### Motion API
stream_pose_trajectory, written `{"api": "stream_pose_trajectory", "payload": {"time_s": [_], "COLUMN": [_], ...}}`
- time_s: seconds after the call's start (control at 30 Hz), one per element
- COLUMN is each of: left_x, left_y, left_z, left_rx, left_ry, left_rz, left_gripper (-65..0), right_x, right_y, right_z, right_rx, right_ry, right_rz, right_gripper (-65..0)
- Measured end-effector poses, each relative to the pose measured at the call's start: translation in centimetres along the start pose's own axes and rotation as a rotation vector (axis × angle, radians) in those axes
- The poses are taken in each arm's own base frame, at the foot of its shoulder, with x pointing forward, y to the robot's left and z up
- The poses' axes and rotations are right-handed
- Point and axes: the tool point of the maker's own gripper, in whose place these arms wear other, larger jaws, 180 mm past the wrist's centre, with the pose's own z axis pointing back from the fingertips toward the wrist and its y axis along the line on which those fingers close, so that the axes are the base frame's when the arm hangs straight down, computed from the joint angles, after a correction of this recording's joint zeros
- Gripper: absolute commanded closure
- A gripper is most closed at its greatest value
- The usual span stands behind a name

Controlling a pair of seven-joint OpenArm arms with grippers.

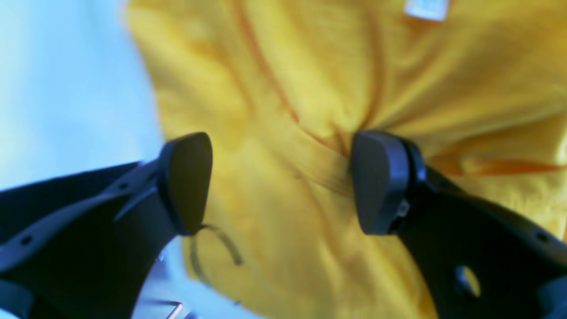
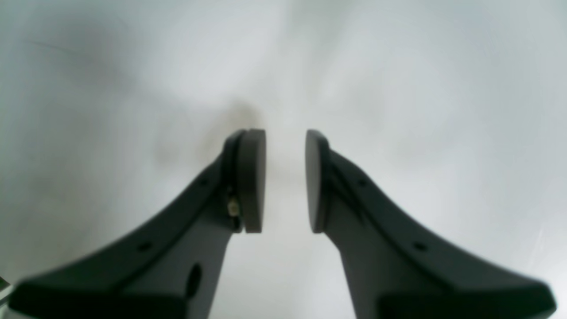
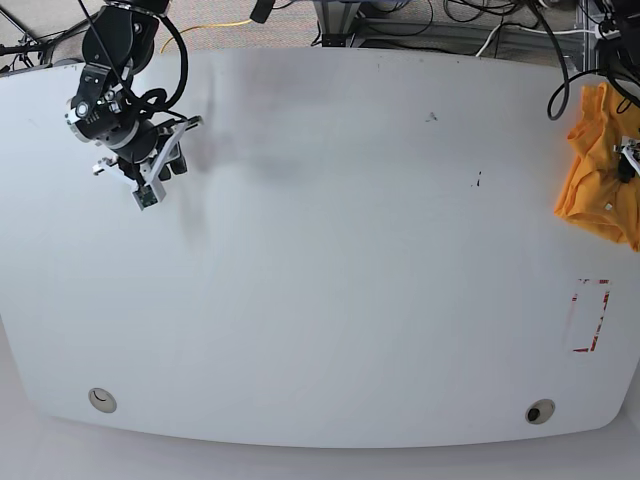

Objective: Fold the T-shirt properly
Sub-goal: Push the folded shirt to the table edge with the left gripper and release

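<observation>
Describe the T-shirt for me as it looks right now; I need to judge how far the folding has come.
The T-shirt is orange-yellow, soft knit cloth, lying in a compact, wrinkled folded bundle at the far right edge of the white table, partly out of the base view. It is already folded up small. A small white tag shows among deep creases. The left gripper stands partly open right at the cloth, one finger pressing into a wrinkle.

Matte black curved fingers (image 2: 250, 181) with flat oval pads; black arm (image 3: 118, 60) looped with black cables
</observation>
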Motion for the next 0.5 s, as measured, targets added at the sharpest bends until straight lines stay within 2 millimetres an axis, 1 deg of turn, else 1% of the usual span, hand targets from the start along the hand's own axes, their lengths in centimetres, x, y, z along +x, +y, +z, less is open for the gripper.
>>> {"api": "stream_pose_trajectory", "payload": {"time_s": [0.03, 0.1, 0.13, 0.2, 0.27, 0.33, 0.43, 0.47, 0.5], "left_x": [0.3, 1.7, 2.5, 4.7, 6.4, 8.2, 10.7, 11.4, 12.0], "left_y": [0.4, 1.2, 1.3, 1.3, 0.9, -0.1, -2.0, -2.8, -4.2], "left_z": [0.4, 1.3, 1.7, 2.8, 3.7, 4.7, 5.9, 6.2, 6.3], "left_rx": [0.003, 0.020, 0.030, 0.054, 0.070, 0.070, 0.070, 0.068, 0.051], "left_ry": [-0.009, -0.056, -0.079, -0.159, -0.216, -0.278, -0.366, -0.393, -0.419], "left_rz": [-0.003, -0.013, -0.016, -0.008, -0.016, -0.033, -0.042, -0.035, -0.028], "left_gripper": [-45.1, -45.1, -45.1, -45.1, -45.1, -45.1, -44.3, -42.5, -40.1], "right_x": [0.0, 0.0, -0.1, 0.0, 0.6, 1.4, 2.6, 3.2, 3.4], "right_y": [0.0, 0.0, 0.0, 0.0, 0.0, -0.1, 0.2, 0.4, 0.5], "right_z": [0.0, 0.0, 0.0, 0.0, 0.2, 0.5, 0.9, 1.0, 1.1], "right_rx": [-0.001, -0.002, -0.002, -0.002, -0.006, -0.016, -0.015, -0.011, -0.009], "right_ry": [0.000, 0.002, 0.003, -0.001, -0.033, -0.074, -0.156, -0.190, -0.214], "right_rz": [0.000, 0.001, 0.001, 0.001, 0.006, 0.016, 0.025, 0.027, 0.028], "right_gripper": [-14.4, -14.4, -14.4, -14.4, -14.4, -14.4, -14.4, -14.4, -14.4]}}
